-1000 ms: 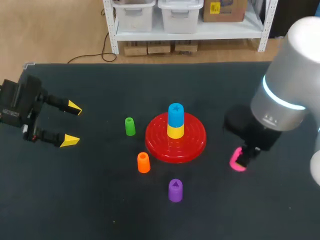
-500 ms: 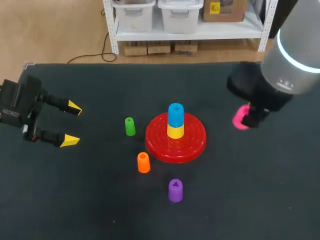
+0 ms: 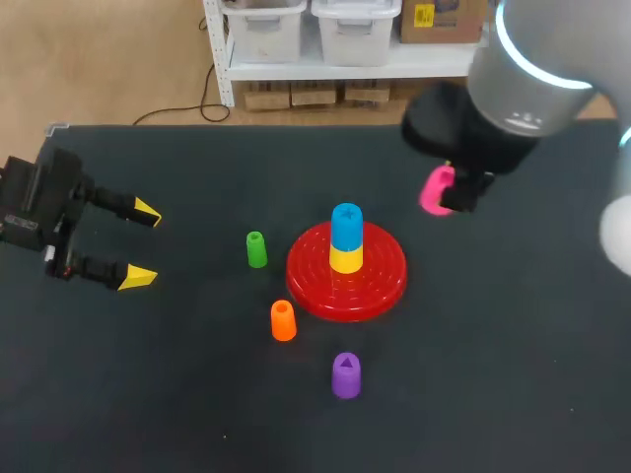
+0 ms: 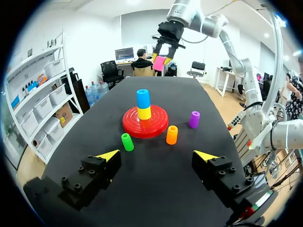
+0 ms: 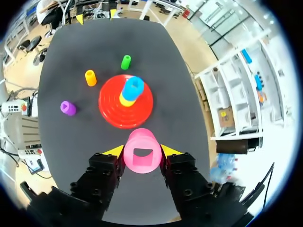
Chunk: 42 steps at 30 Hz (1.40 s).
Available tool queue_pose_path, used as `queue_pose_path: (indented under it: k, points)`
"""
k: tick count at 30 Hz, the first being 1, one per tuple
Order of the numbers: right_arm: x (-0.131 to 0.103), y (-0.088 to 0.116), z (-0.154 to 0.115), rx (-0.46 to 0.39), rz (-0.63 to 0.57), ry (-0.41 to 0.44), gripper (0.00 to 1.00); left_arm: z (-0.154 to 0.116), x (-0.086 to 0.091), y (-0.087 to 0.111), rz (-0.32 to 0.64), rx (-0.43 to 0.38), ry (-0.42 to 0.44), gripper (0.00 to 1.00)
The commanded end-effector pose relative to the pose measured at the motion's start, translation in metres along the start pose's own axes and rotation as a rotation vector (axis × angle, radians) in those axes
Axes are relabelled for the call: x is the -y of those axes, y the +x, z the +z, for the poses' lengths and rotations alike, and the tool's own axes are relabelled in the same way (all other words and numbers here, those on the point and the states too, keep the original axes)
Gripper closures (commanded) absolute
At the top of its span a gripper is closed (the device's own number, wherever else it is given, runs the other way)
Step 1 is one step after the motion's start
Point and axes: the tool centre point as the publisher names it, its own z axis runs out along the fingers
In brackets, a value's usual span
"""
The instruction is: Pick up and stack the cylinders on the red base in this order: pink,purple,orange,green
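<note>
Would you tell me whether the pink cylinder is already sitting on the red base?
No, the pink cylinder is held in the right gripper, well apart from the red base.

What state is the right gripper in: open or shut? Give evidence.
Shut on the pink cylinder: the right gripper's two yellow-tipped fingers press it from both sides.

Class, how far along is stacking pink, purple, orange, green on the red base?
Done: none of the four; the red base carries only a blue cylinder over a yellow cylinder. In hand: the right gripper holds the pink cylinder aloft. To do: purple cylinder, orange cylinder and green cylinder stand on the table.
</note>
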Motion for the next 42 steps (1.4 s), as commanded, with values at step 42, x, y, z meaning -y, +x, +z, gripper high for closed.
queue_pose_path:
  k: [42]
  points:
    - [0.014, -0.087, 0.013, -0.02, -0.006, -0.088, 1.0, 0.0, 0.001, 0.001, 0.003, 0.004, -0.004, 0.0]
